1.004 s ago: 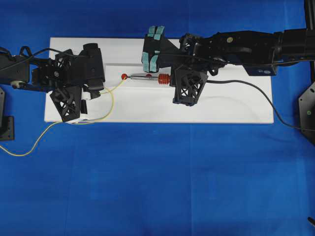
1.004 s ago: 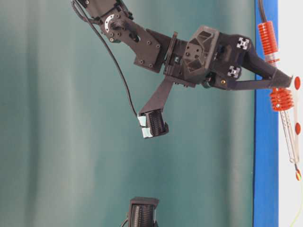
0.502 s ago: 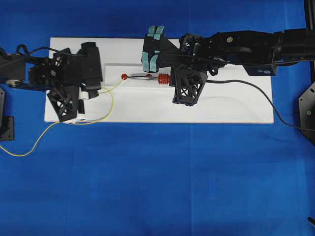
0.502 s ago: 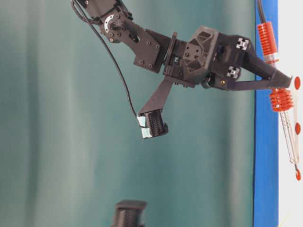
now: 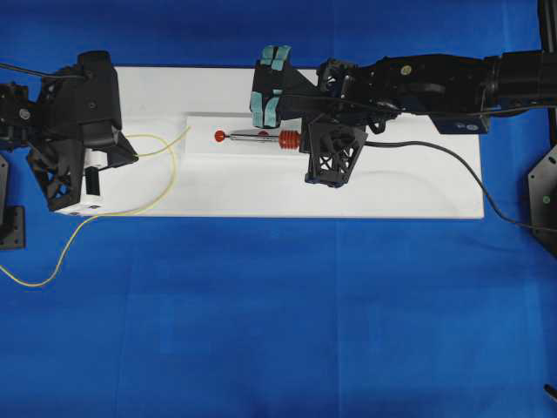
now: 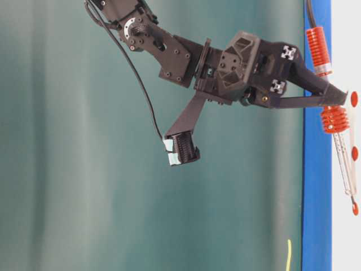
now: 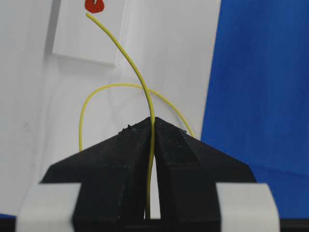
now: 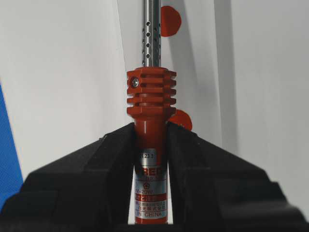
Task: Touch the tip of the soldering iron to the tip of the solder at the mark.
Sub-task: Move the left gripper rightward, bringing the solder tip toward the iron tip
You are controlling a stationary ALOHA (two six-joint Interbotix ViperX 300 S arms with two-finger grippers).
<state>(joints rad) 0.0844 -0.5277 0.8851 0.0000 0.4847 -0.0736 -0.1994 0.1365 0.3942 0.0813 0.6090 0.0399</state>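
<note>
Solder (image 7: pixel 126 58) pinched in left gripper (image 7: pixel 152 126) at board's (image 5: pixel 418 196) left edge, tip short of red mark (image 7: pixel 94 5). Soldering iron (image 8: pixel 150 159) clamped in right gripper (image 8: pixel 150 133) mid-board, tip at mark; label reads "CHINA".

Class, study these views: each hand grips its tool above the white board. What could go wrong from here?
1. The thin yellow solder wire sticks far out of the left hand and curves, so its tip may wander off the red mark.
2. That tip now lies apart from the red-orange ribbed soldering iron held by the right hand; closing the gap could bend the wire.
</note>
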